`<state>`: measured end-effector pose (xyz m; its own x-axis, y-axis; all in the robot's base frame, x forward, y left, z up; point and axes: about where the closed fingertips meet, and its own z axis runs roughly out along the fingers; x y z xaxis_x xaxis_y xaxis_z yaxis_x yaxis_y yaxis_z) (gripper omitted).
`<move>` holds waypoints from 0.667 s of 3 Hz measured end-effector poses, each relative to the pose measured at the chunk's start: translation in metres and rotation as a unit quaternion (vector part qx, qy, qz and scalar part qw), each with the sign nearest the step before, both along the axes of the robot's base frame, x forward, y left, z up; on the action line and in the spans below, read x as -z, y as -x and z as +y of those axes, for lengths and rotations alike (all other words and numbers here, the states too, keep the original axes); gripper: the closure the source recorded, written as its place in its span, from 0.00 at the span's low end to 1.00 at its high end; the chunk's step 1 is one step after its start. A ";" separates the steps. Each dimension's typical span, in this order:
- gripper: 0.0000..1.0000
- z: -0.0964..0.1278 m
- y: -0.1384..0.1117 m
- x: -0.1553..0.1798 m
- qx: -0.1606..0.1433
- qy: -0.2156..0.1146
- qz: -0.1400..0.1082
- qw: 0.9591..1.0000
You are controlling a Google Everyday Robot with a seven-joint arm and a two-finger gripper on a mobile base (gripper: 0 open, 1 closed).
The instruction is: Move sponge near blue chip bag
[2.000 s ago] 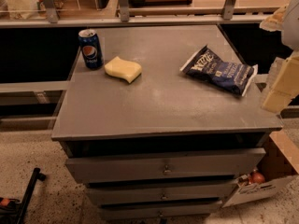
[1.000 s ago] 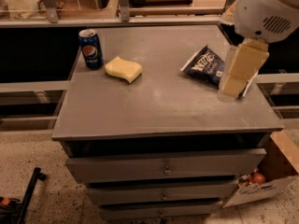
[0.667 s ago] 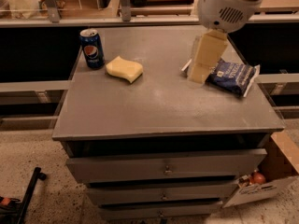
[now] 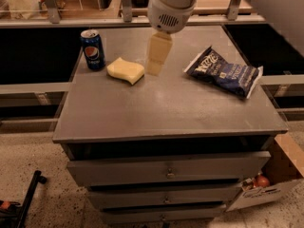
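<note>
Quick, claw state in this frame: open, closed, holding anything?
Claw: cannot be told whether open or closed; it hangs close beside the pale yellow wavy foam sponge, which lies on the grey cabinet top, not in its grip.

Dim warm light, gripper beside sponge

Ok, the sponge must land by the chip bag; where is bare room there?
Bare: the strip between the gripper and the left end of the blue chip bag, and the whole front half of the tabletop. Crowded: the back left, where the Pepsi can, the sponge and the gripper, hanging just right of the sponge, sit close.
</note>
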<state>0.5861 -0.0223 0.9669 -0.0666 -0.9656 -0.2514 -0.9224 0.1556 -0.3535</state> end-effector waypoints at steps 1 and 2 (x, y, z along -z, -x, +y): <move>0.00 0.028 -0.029 0.023 0.030 -0.002 -0.007 1.000; 0.00 0.028 -0.029 0.023 0.030 -0.002 -0.007 1.000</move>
<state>0.6152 0.0058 0.9440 -0.1206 -0.9588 -0.2571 -0.9059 0.2122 -0.3664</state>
